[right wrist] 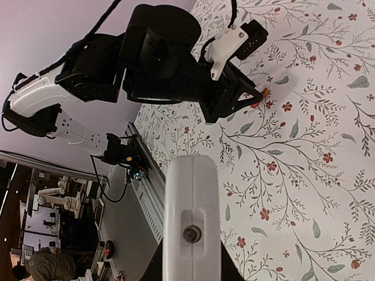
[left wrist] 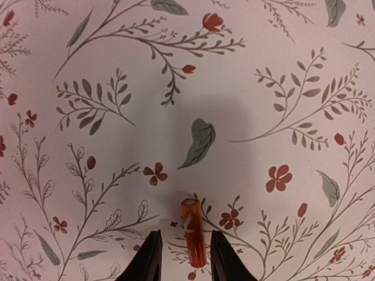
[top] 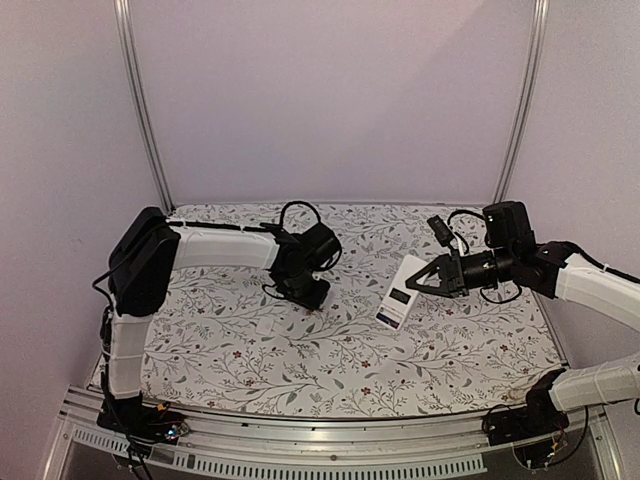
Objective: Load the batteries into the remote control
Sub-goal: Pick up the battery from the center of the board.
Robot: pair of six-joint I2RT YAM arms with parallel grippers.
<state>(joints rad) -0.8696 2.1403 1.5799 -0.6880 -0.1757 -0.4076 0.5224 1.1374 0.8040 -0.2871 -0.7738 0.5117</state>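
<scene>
Loading had not yet been done, as far as could be judged. Near the middle of the overhead view, the left gripper (top: 312, 297) pointed down with its black jaws partly open, standing on either side of a small reddish-orange cylindrical battery (left wrist: 192, 240) that lay on the cloth, a thin gap showing at each side. To the right of centre, the right gripper (top: 428, 277) was closed on one end of the flat white plastic remote control (top: 400, 291), whose plain back and dark rectangular recess faced up. The second battery could not be seen, and whether the recess held anything could not be told. The surface was a white tablecloth printed with grey sprigs and red flowers (top: 330, 365), with pale lilac walls (top: 330, 90) and two slanted aluminium uprights (top: 140, 100) behind it
</scene>
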